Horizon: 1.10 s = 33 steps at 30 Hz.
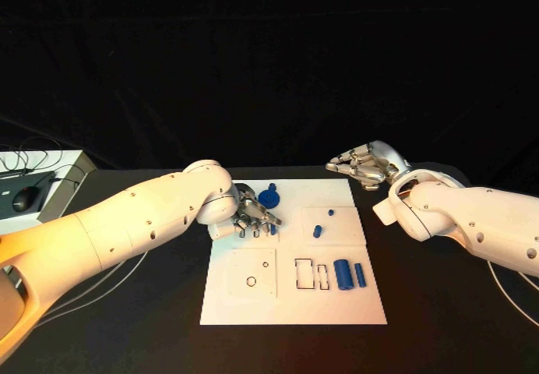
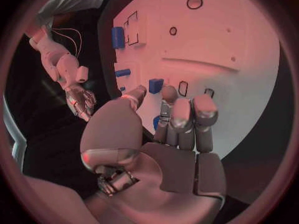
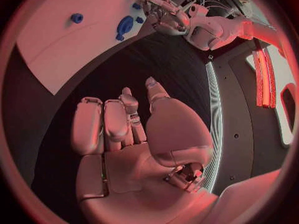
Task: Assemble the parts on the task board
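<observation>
Parts [image 1: 319,230] lie just right of your left hand [image 1: 249,218], which hovers released over the task board [image 1: 292,308]. Your right hand [image 1: 361,165], also released, hangs off the board's far right corner, so the left is nearer.

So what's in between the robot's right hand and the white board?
Nothing but bare black table. In the head view, the right hand hovers just past the task board's far edge, empty, with no parts between them.

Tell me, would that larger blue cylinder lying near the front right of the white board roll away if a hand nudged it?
Probably. The large blue cylinder lies on its side on the flat white task board, so a sideways push could roll it. It looks stiff, smooth plastic, likely light and perhaps slippery for fingers.
</observation>
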{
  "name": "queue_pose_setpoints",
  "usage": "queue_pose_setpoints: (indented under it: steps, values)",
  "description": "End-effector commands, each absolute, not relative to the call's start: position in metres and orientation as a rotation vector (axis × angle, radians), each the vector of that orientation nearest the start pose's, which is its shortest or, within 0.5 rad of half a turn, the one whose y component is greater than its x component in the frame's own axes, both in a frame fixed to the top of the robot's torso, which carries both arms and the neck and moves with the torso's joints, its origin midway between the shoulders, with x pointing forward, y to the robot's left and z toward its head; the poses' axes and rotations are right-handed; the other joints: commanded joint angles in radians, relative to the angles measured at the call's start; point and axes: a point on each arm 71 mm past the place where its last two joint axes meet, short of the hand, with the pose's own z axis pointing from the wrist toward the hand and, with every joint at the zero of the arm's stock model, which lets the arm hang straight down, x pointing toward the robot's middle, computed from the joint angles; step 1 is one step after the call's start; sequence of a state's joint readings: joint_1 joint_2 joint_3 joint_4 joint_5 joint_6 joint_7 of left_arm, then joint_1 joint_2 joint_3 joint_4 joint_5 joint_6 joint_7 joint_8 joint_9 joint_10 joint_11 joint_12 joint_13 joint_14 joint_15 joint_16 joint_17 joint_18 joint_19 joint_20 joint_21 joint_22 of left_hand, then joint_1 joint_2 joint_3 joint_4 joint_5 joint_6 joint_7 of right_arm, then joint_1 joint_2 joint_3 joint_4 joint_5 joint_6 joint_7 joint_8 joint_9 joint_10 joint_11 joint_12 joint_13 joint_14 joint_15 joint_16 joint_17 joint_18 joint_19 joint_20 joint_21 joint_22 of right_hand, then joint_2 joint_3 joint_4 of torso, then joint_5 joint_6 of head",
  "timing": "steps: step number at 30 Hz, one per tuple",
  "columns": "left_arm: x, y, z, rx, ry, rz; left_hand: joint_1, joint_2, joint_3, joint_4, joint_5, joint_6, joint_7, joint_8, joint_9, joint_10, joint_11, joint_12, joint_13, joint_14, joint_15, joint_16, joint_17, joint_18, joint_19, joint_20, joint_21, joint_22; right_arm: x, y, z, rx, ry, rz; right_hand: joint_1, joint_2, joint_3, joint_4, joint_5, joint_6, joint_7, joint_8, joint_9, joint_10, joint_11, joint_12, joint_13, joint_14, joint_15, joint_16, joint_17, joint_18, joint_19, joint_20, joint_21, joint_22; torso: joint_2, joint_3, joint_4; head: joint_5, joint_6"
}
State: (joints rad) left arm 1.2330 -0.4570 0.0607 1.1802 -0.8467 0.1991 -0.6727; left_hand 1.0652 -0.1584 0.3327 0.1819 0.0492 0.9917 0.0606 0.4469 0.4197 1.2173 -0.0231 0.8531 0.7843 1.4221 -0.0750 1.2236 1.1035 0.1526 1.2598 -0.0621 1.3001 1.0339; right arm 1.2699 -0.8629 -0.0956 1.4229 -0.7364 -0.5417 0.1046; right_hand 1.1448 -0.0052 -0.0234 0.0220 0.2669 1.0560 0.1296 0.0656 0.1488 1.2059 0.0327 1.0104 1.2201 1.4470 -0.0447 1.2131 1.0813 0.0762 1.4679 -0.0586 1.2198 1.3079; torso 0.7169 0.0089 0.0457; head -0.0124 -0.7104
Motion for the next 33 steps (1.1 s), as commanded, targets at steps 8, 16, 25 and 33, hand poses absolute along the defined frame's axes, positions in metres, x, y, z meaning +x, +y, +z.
queue_pose_setpoints:
  steps: [8,16,25,33]
  values:
    - [0.533,0.1092,-0.2053,-0.372,2.456,-0.527,-0.001,-0.002,-0.005,0.003,0.001,-0.003,-0.002,-0.012,0.031,-0.004,-0.003,-0.008,-0.003,0.001,-0.003,-0.005,0.005,-0.021,0.007,0.001,-0.011,0.015,0.5137,-0.2533,-0.1666,0.524,1.501,0.896,-0.003,0.007,-0.007,-0.002,0.001,-0.006,0.0,0.003,0.002,-0.005,-0.004,-0.002,-0.001,0.0,0.001,-0.003,-0.001,-0.005,0.042,0.002,-0.004,0.172,-0.001,0.0006,0.0028,-0.002,-0.004]
    - [0.5316,0.1081,-0.2056,-0.356,2.47,-0.527,0.015,0.002,0.001,-0.012,0.001,0.001,-0.003,-0.014,0.034,-0.004,-0.003,-0.008,-0.003,0.001,-0.003,-0.005,0.007,-0.021,0.007,0.002,-0.014,0.019,0.5142,-0.2528,-0.1669,0.524,1.504,0.895,-0.002,0.008,-0.009,-0.003,0.0,-0.006,0.0,0.002,0.002,-0.005,-0.004,-0.002,0.0,0.0,0.001,-0.002,0.0,-0.005,0.042,0.002,-0.003,0.173,0.0,0.0006,0.0014,-0.002,-0.006]
    - [0.5317,0.1099,-0.2064,-0.349,2.481,-0.52,0.005,-0.007,0.108,-0.072,0.002,0.0,-0.018,0.025,0.095,-0.002,-0.013,-0.01,-0.004,0.002,-0.01,-0.005,0.009,-0.023,0.008,-0.001,-0.016,0.026,0.5144,-0.2523,-0.1672,0.524,1.507,0.895,-0.002,0.008,-0.009,-0.003,0.0,-0.006,0.0,0.002,0.002,-0.005,-0.004,-0.002,0.0,0.0,0.001,-0.002,0.0,-0.005,0.042,0.002,-0.003,0.173,0.0,0.0004,0.0018,-0.004,-0.007]
    - [0.5308,0.1071,-0.2061,-0.341,2.483,-0.526,-0.018,-0.011,0.125,-0.09,0.002,-0.011,-0.022,0.03,0.171,-0.002,-0.016,-0.01,-0.004,0.003,-0.012,-0.006,0.012,-0.025,0.011,-0.004,-0.022,0.036,0.5146,-0.2516,-0.1674,0.524,1.509,0.896,-0.002,0.008,-0.009,-0.003,0.0,-0.006,0.0,0.002,0.002,-0.005,-0.004,-0.002,0.0,0.0,0.001,-0.002,0.0,-0.005,0.042,0.002,-0.003,0.173,0.0,0.001,0.0012,-0.003,-0.008]
